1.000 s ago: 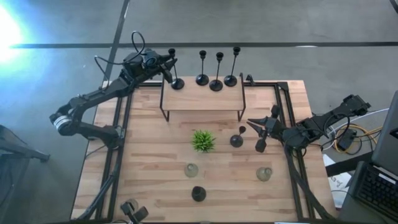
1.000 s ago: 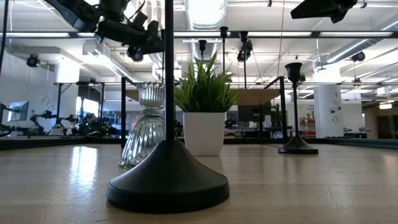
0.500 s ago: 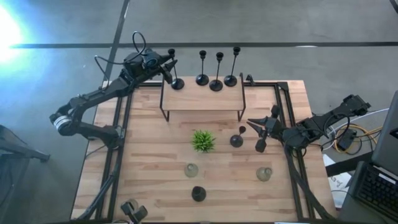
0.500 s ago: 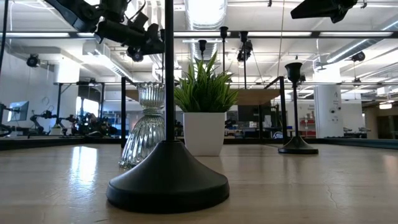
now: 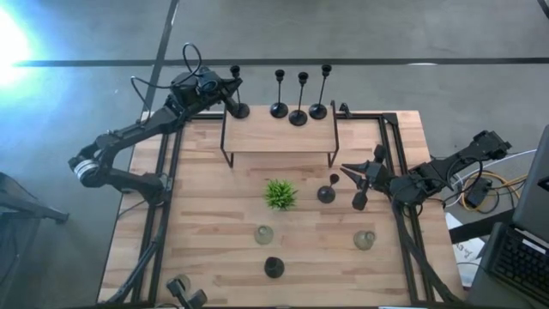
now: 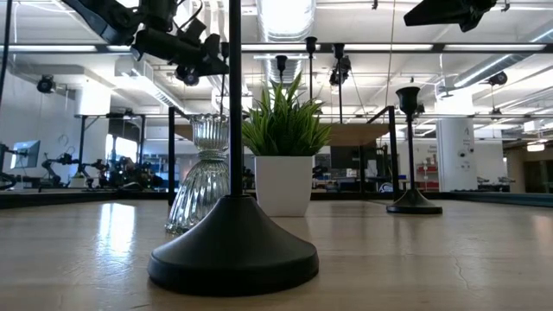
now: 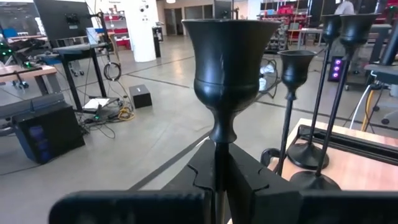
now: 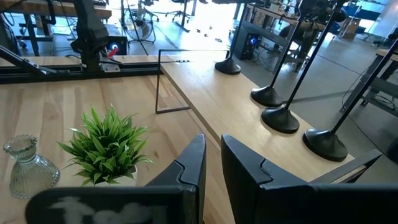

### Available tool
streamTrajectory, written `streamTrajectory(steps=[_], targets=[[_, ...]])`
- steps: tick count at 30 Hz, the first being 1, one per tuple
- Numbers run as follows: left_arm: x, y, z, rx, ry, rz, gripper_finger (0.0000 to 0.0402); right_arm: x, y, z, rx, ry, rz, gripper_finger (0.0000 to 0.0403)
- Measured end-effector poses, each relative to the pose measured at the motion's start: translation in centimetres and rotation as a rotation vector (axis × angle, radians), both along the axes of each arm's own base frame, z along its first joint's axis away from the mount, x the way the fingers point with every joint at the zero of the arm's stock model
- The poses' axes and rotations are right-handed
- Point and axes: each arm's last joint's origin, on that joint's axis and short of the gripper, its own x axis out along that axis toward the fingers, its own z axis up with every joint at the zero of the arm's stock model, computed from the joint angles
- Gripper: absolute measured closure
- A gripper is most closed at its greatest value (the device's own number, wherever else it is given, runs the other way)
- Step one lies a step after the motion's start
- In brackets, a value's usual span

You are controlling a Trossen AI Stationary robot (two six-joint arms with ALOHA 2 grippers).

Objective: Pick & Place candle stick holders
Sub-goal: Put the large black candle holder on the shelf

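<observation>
At the raised shelf (image 5: 279, 133) along the table's (image 5: 214, 240) far edge, the left gripper (image 5: 230, 93) has its fingers (image 7: 249, 180) clamped on the stem of a black stick (image 7: 227, 81) at the shelf's far left corner; its base is cut off in the wrist view. Three more black sticks (image 5: 298, 101) stand in a row on the shelf's far edge toward its right end. The right gripper (image 5: 358, 176) hangs by the table's right edge, its fingers (image 8: 193, 165) nearly together with a thin gap and nothing between them. Just beside it stands one black stick (image 5: 328, 190), and whether the gripper touches it cannot be told from above. The plant (image 5: 279, 194) sits mid-table. Two glass holders (image 5: 264, 233) stand toward the near edge with a black stick (image 5: 274, 267) nearer still; in the low view that stick's top is cut off. A dark object at the near left corner is partly out of frame.
</observation>
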Motion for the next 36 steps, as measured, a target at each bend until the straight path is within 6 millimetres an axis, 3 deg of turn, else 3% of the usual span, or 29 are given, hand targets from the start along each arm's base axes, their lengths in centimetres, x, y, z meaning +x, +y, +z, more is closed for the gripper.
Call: streamTrajectory(steps=[29, 36], targets=[[-0.20, 0.19, -0.11, -0.040, -0.017, 0.002, 0.0384, 0.00, 0.00, 0.00, 0.000, 0.000, 0.001, 0.0360], [-0.41, 0.39, -0.15, -0.043, -0.016, 0.014, 0.0327, 0.00, 0.01, 0.00, 0.001, 0.001, 0.003, 0.0360]])
